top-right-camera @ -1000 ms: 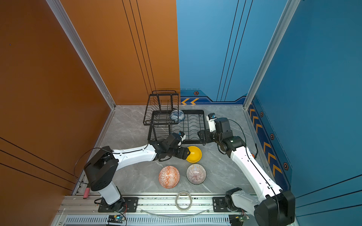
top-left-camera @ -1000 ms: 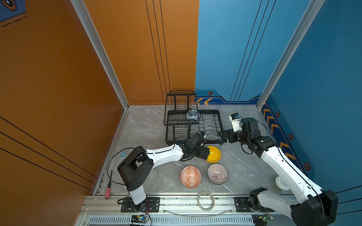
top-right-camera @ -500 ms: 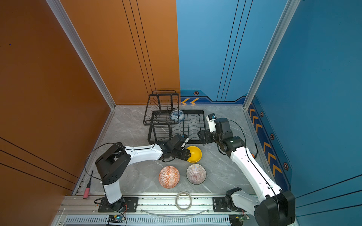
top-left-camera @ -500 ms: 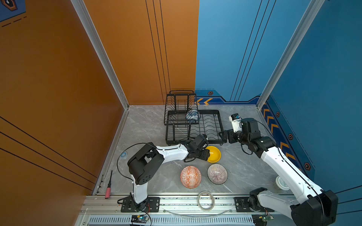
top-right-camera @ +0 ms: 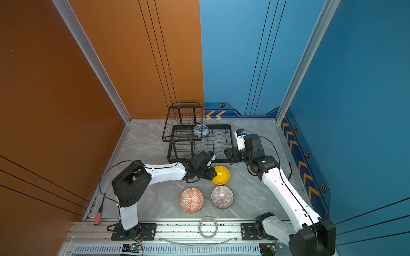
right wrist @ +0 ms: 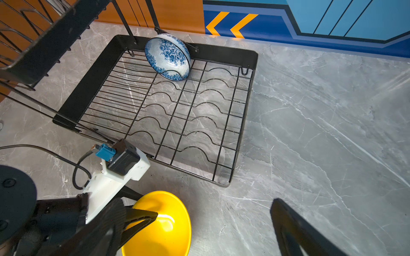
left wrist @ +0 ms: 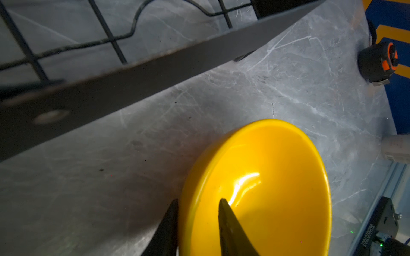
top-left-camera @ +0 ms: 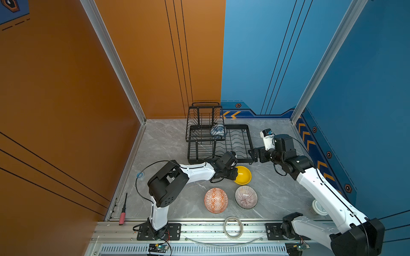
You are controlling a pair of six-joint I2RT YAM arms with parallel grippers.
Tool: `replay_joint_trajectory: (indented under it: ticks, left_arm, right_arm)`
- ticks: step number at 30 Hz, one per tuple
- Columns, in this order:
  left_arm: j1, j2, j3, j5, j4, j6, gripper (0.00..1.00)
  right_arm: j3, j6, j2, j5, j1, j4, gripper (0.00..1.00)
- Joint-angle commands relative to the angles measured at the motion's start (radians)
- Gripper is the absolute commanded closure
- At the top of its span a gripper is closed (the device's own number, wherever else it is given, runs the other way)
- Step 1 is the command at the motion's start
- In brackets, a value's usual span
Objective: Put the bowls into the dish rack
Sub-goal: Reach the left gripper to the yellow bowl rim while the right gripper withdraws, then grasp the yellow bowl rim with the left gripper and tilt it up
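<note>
One blue bowl (top-left-camera: 218, 130) racked; left claw (left wrist: 198, 201) is closing on rim of yellow bowl (top-left-camera: 243, 175), right claw (right wrist: 215, 207) hangs spread; next: lift it and hand it to right claw.

Yellow bowl (top-left-camera: 244, 176), blue-floral bowl (top-left-camera: 218, 129), orange-diamond bowl (top-left-camera: 215, 200), black rack (right wrist: 224, 50).

Your dish rack (top-left-camera: 250, 144) sits at back centre of the worktop (top-left-camera: 168, 141), raised tier (top-left-camera: 204, 119) over its left half. Rear bowl (top-left-camera: 218, 130) stands on edge in the base tray (right wrist: 82, 88) against the back rim, beside the tier. Middle bowl (top-left-camera: 243, 175) sits just before the rack's front edge, your left end effector (top-left-camera: 234, 174) straddling its left rim. Front-left bowl (top-left-camera: 215, 200) and front-right bowl (top-left-camera: 246, 197) lie side by side nearer the rail (top-left-camera: 199, 228), tape ring (top-left-camera: 224, 227) on it before them. Right end effector (top-left-camera: 250, 156) just beside the rack's front-right corner
</note>
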Motion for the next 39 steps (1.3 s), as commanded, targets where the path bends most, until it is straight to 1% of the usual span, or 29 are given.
replay_joint_trajectory:
  ticks: [1, 7, 13, 18, 20, 25, 31, 35, 39]
  left_arm:
    - [0.003, 0.019, 0.02, 0.015, 0.005, 0.0, 0.76]
    - [0.009, 0.011, 0.016, 0.004, -0.001, 0.001, 0.92]
    - [0.013, -0.005, 0.016, -0.015, -0.013, 0.008, 1.0]
    - [0.015, -0.028, 0.016, -0.026, -0.012, 0.022, 1.0]
    - [0.01, -0.043, 0.014, -0.014, 0.007, 0.049, 1.0]
    - [0.008, -0.077, 0.034, -0.026, 0.001, 0.093, 1.0]
    - [0.008, -0.113, 0.074, -0.038, -0.042, 0.138, 1.0]
    - [0.0, -0.156, 0.1, -0.042, -0.074, 0.168, 1.0]
    - [-0.014, -0.211, 0.13, -0.074, -0.109, 0.202, 1.0]
  right_arm:
    - [-0.016, 0.01, -0.023, 0.02, -0.004, -0.001, 0.0]
    - [-0.018, 0.01, -0.025, 0.023, -0.004, -0.002, 0.0]
    - [-0.022, 0.007, -0.029, 0.029, 0.0, -0.001, 0.0]
    - [-0.02, 0.007, -0.031, 0.028, -0.001, 0.0, 0.0]
    - [-0.02, 0.008, -0.032, 0.026, -0.001, 0.002, 0.0]
    - [-0.02, 0.008, -0.035, 0.012, -0.001, 0.005, 0.0]
    - [-0.016, 0.008, -0.049, -0.005, -0.001, 0.005, 0.0]
    - [-0.008, 0.017, -0.059, -0.045, -0.001, 0.004, 0.0]
    - [-0.002, 0.033, -0.079, -0.065, 0.001, -0.001, 0.0]
